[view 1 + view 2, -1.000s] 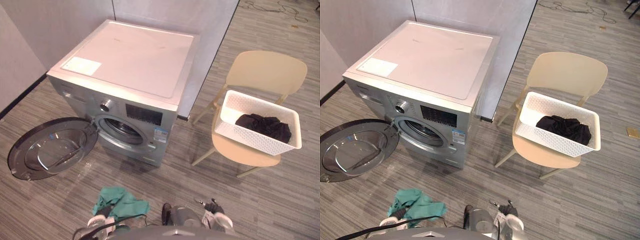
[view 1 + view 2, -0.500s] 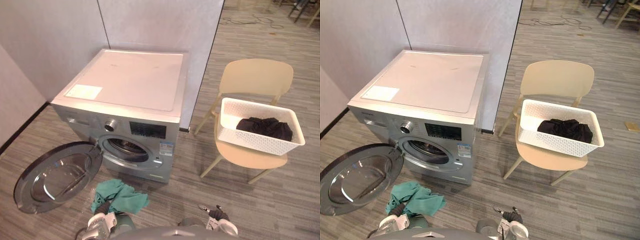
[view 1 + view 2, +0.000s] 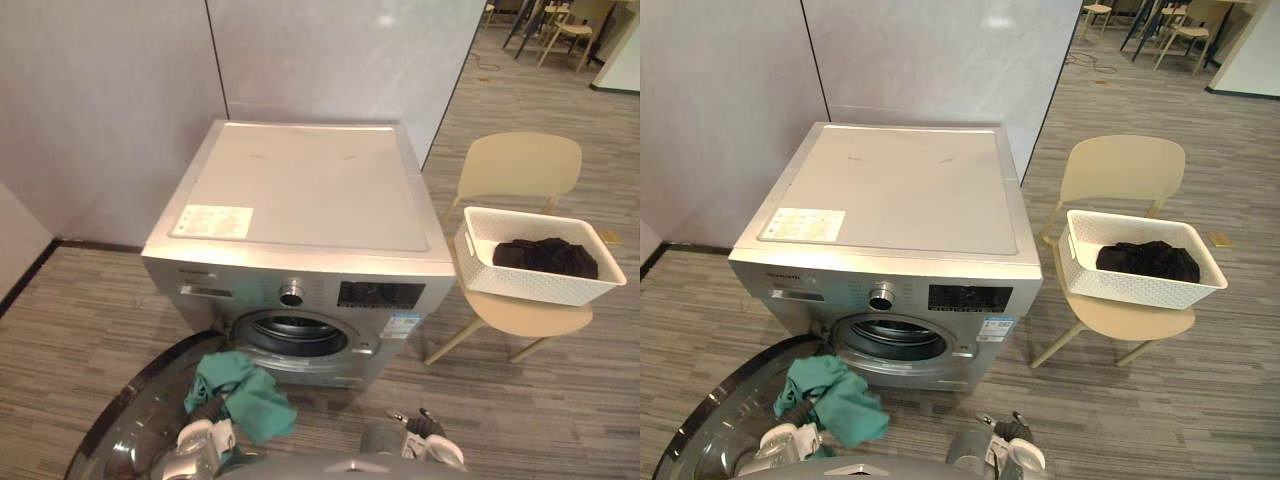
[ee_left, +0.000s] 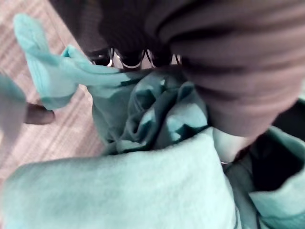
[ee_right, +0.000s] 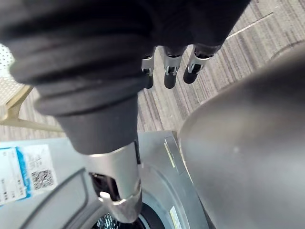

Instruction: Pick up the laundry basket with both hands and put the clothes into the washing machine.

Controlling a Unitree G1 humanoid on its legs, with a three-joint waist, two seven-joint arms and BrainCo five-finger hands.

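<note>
The left hand [image 4: 128, 56] is closed on a bunched teal cloth [image 3: 250, 400]. In its wrist view the fingers are curled down into the folds, and from the head camera the cloth hangs in a loose lump off the hand, low and just in front of the washing machine [image 3: 310, 185]. The right hand [image 5: 169, 69] hangs low on the other side with its fingers relaxed and nothing in them.

The machine's round door [image 3: 130, 430] is swung wide open toward the robot's left. The drum opening [image 3: 295, 335] is unobstructed and sits just beyond the cloth. The white laundry basket [image 3: 540, 280] sits on the seat of a beige chair [image 3: 525, 165] well apart to the right of the machine. It juts out past the seat's side edge, and dark clothes [image 3: 545, 255] are heaped inside it.

The step in hand looks like loading this one garment. To do it well, the left hand should carry the bundle forward and past the rim of the opening before the fingers let go. If it lets go short, the cloth would likely land on the open door or the floor instead of in the drum. The garment is floppy and its ends trail, so push it well inside; otherwise a loose tail could drape over the rim and catch when the door closes. The hand should come in from directly in front, clear of the door.

The dark clothes are not yet loaded — the basket has yet to be fetched from the chair with both hands.
</note>
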